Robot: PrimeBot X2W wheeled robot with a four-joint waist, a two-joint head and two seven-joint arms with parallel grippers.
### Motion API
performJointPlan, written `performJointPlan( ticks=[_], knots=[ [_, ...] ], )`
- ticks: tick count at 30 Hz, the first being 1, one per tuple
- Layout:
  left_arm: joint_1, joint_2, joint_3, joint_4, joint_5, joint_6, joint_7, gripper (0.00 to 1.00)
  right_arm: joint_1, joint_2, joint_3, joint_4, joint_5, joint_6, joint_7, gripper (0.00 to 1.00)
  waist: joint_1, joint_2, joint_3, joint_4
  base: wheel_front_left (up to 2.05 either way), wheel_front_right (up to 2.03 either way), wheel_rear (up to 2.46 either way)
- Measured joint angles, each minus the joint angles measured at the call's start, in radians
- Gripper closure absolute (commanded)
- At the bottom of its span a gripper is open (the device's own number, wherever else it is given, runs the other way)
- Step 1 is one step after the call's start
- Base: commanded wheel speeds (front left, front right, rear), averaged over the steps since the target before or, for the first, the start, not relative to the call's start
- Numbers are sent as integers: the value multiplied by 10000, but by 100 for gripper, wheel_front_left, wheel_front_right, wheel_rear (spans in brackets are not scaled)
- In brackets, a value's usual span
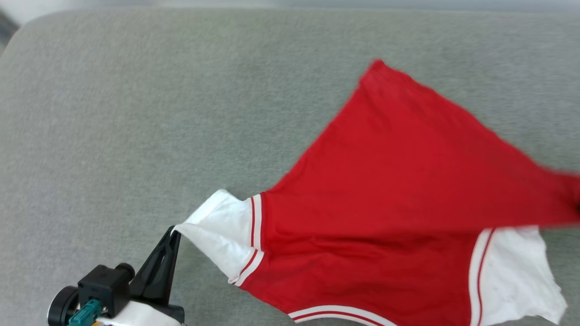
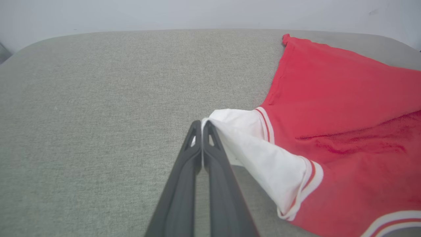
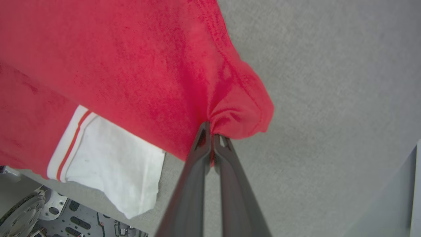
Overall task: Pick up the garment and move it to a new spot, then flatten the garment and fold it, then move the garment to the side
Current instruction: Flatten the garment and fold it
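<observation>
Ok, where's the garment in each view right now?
Head view: garment spreads across the right half, left pincer on its white sleeve.
Left wrist view: right side, sleeve pinched at centre.
Right wrist view: upper left, right pincer shut on a red corner.
Shared landmark: the grey fabric surface beneath it.

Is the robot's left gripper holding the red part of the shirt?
No, the left gripper is shut on the tip of the white sleeve of the garment, not on its red cloth.
</observation>
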Motion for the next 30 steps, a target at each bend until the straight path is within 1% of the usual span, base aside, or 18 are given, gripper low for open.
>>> performJointPlan(
  ticks=[3,7,9,12,13,14,15,18,20,25,27,30],
  knots=[
    [219,82,50,-81,-44,107,0,100,1708,-272,-249,-98,376,0,-382,100,-1,0,-270,-271,0,0,0],
    [351,213,77,-121,-88,155,4,100,3770,-316,-322,-4,662,0,-640,100,-1,1,-421,-561,0,0,0],
    [351,219,73,-136,-88,153,15,100,4617,-228,-449,196,888,0,-805,100,-2,0,-425,-586,0,0,0],
    [349,247,71,-125,-88,153,44,100,5203,67,-750,247,882,0,-1041,100,-1,0,-403,-598,0,0,0],
    [348,255,69,-117,-90,151,46,100,5299,134,-894,244,815,0,-1104,80,-1,0,-406,-604,0,0,0],
    [348,259,63,-107,-90,151,58,100,5339,211,-1070,247,738,0,-1145,19,-1,0,-413,-612,0,0,0],
    [348,267,59,-102,-90,151,59,100,5335,309,-1317,259,677,0,-1208,0,-1,0,-426,-619,0,0,0],
    [350,295,42,-77,-92,153,86,100,5148,508,-2176,65,575,0,-1287,0,-1,0,-491,-638,0,0,0],
    [350,293,13,-84,-84,155,96,100,4848,527,-2723,-249,493,0,-1256,0,-1,0,-507,-624,0,0,0],
    [230,261,-81,-138,-12,100,151,100,3547,531,-3912,-1145,90,0,-976,0,0,0,-373,-502,0,0,0],
    [64,226,-111,-138,42,52,180,100,2791,545,-4040,-1446,-127,0,-667,0,0,0,-250,-424,0,0,0],
    [-211,132,-198,-102,117,-79,221,100,1535,731,-3733,-1680,-485,0,113,0,0,0,-20,-282,0,0,0]
  ],
)
